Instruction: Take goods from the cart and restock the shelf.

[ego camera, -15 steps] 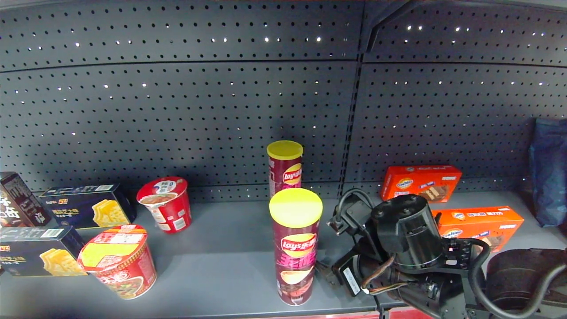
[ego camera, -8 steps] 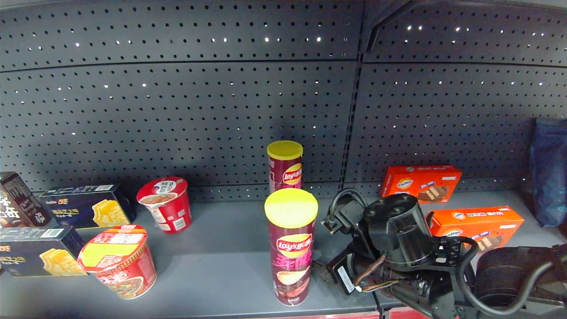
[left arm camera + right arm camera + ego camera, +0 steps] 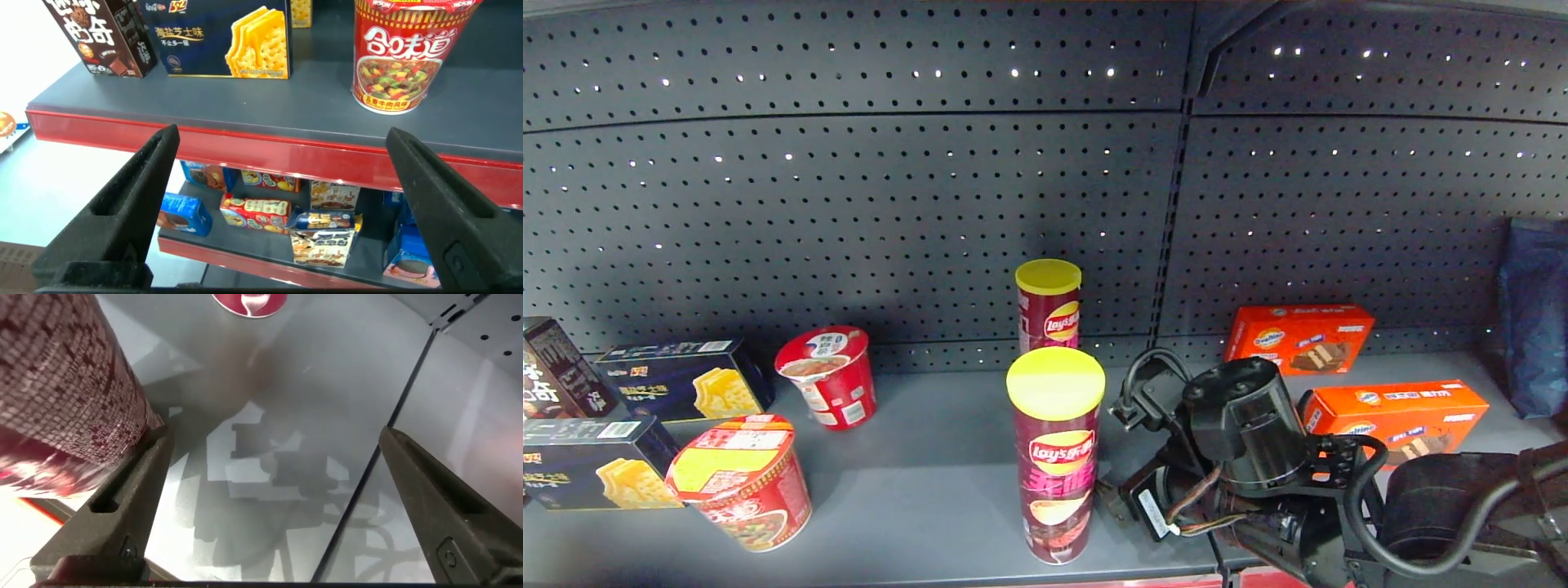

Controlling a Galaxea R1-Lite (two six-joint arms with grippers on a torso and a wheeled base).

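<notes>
My right end effector (image 3: 276, 441) is spread wide. The chips can (image 3: 1055, 457) stands upright on the shelf (image 3: 915, 490), at its 9 o'clock. Placement looks done, so next I retreat without clipping it.

A dark grey pegboard wall (image 3: 849, 204) backs the shelf (image 3: 915, 482), pinpoints of light shining through some holes. A vertical upright (image 3: 1174, 229) splits it into two panels. The shelf's front edge (image 3: 270, 145) is red; a lower shelf (image 3: 245, 249) sits beneath, above pale floor (image 3: 41, 196)
</notes>
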